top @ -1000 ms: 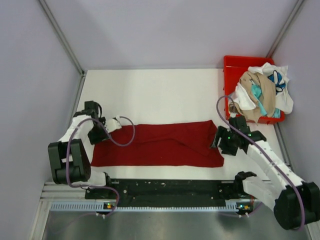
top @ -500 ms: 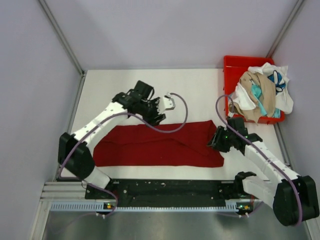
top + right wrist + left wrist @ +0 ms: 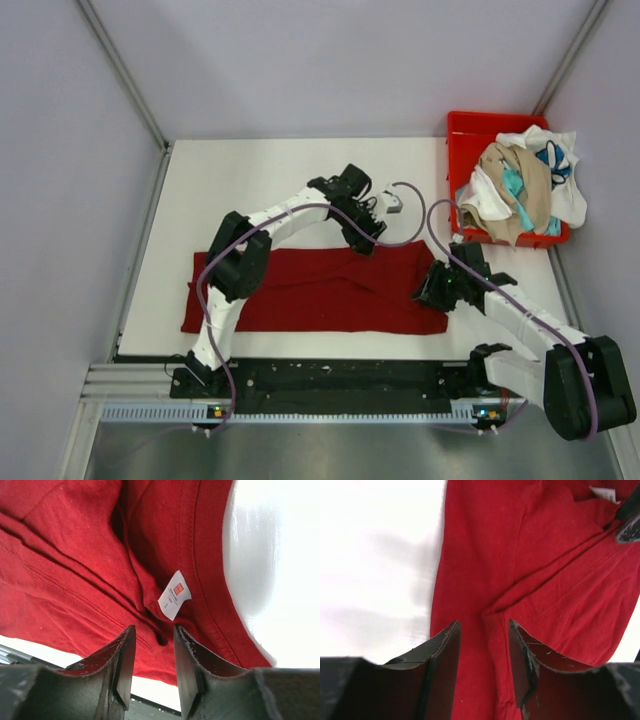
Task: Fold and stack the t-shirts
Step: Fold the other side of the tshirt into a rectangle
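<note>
Dark red t-shirt (image 3: 320, 290): our landmark. It lies flat on the surface (image 3: 280, 180) as one long band, its sides apparently already turned in (a sleeve fold shows near its right end).
Left hand (image 3: 482, 625): reached across to the shirt's far edge, over its right half. The fingers are partly open and hold nothing. A folded corner of the shirt lies just under the gap.
Right hand (image 3: 153, 627): at the shirt's right end, low over the collar, with the white label (image 3: 174, 594) just beyond the fingertips. The fingers are a narrow gap apart, straddling a ridge of cloth, and we see no bite closed on it.
Reason for placement: we judge that both hands are set at the same end so that two corners can be pinched together and that end carried over toward the shirt's left end.
Other t-shirts (image 3: 520, 185): a white, beige and teal heap beyond the shirt's right end, spilling over the red bin (image 3: 455, 160) and waiting their turn.
Stage: we judge the crosswise fold not yet begun, and we see no stack.
</note>
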You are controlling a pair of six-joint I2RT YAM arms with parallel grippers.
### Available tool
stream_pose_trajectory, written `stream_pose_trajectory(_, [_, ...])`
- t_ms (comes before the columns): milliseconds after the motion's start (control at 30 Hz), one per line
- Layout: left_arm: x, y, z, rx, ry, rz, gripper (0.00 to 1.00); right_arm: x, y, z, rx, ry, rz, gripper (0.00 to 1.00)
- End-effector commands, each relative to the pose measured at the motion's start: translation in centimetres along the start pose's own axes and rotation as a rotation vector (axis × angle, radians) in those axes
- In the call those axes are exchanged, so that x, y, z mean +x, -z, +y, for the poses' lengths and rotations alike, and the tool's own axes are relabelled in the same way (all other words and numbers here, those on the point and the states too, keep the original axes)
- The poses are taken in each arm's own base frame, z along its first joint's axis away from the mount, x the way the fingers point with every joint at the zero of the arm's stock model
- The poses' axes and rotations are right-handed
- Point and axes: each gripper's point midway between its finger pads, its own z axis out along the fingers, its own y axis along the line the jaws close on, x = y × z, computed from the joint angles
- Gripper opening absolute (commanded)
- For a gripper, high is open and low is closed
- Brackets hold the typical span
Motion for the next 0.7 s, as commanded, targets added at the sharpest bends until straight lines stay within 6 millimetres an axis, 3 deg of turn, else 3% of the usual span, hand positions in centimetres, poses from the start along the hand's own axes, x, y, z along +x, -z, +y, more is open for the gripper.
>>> stream_pose_trajectory(0, [-2.1,0.1,-1.3,0.071,-0.031,-0.031,0.45,-0.9,-0.4,1.2,-0.056,0.009,-0.039,0.34])
stream_pose_trajectory(133, [-0.9,-1.4,-0.9,0.028,-0.085,0.042,0.33,-0.9,-0.7,1.1,-0.054,0.021,-0.029,0.31])
stream_pose_trajectory(333, [-0.1,-1.0,-2.0,0.076,-0.089,0.079,0.29,-1.2,-0.6,1.8,-0.073,0.025,-0.018,0.26])
stream_pose_trajectory(400, [0.2,-1.1,-2.5,0.089,-0.099,0.092,0.26,-0.9,-0.7,1.6,-0.068,0.014,-0.007,0.19])
stream_pose_trajectory(467, [0.4,-1.0,-3.0,0.108,-0.103,0.096,0.19,-0.6,-0.6,1.7,-0.076,0.015,0.005,0.08])
stream_pose_trajectory(533, [0.4,-0.9,-3.2,0.113,-0.086,0.094,0.00,-0.7,-0.3,1.6,-0.068,0.024,-0.007,0.00])
stream_pose_trajectory(667, [-0.6,0.0,-4.1,0.115,-0.094,0.057,0.00,-0.9,0.4,1.1,-0.035,0.056,-0.020,0.00])
